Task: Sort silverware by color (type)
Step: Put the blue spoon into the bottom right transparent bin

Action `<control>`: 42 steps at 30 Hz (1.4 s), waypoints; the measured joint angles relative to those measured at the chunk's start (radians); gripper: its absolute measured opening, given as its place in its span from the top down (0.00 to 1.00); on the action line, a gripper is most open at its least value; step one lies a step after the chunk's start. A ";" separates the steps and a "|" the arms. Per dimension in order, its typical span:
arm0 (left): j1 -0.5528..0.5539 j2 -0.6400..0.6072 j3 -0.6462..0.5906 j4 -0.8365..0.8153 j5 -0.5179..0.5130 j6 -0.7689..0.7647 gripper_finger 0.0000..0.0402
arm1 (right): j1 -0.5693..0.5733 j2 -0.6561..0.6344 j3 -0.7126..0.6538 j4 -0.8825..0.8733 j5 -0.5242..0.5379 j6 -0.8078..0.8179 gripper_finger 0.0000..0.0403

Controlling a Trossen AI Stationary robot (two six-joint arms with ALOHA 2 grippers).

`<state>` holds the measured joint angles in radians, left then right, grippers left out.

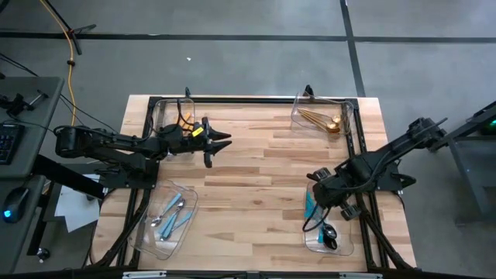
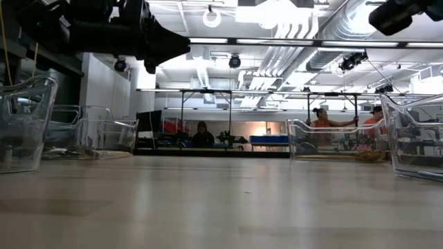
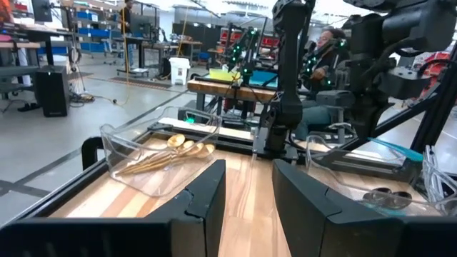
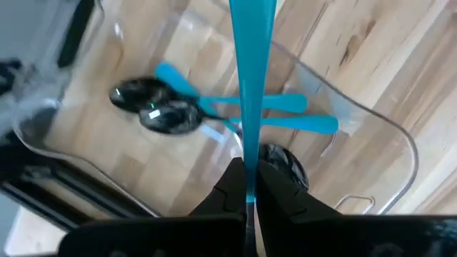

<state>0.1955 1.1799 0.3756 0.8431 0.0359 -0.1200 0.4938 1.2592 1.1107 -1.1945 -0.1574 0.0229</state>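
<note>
One teal-handled piece (image 4: 252,86) in right claw (image 4: 250,187)

No legible text, label or number shows anywhere.

Light wood table (image 1: 256,186); four clear bins (image 1: 167,219) sit near its corners.

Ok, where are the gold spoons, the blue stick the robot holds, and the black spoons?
gold spoons (image 3: 187,146), left wrist view, on a bowl
teal handle (image 4: 251,86), right wrist view, mid-handle
black spoons (image 4: 170,116), right wrist view, on a bowl
</note>
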 joint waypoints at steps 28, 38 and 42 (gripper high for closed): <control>0.000 0.000 0.000 -0.038 -0.007 -0.010 0.74 | 0.076 0.124 -0.033 0.020 -0.015 -0.107 1.00; 0.000 0.000 0.000 -0.038 -0.007 -0.009 0.74 | 0.097 0.124 -0.074 0.059 -0.014 -0.085 1.00; 0.000 0.000 0.000 -0.038 -0.007 -0.009 0.74 | 0.097 0.124 -0.074 0.066 -0.011 -0.098 1.00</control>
<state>0.1955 1.1797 0.3756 0.8050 0.0292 -0.1287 0.5911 1.3834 1.0367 -1.1283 -0.1681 -0.0747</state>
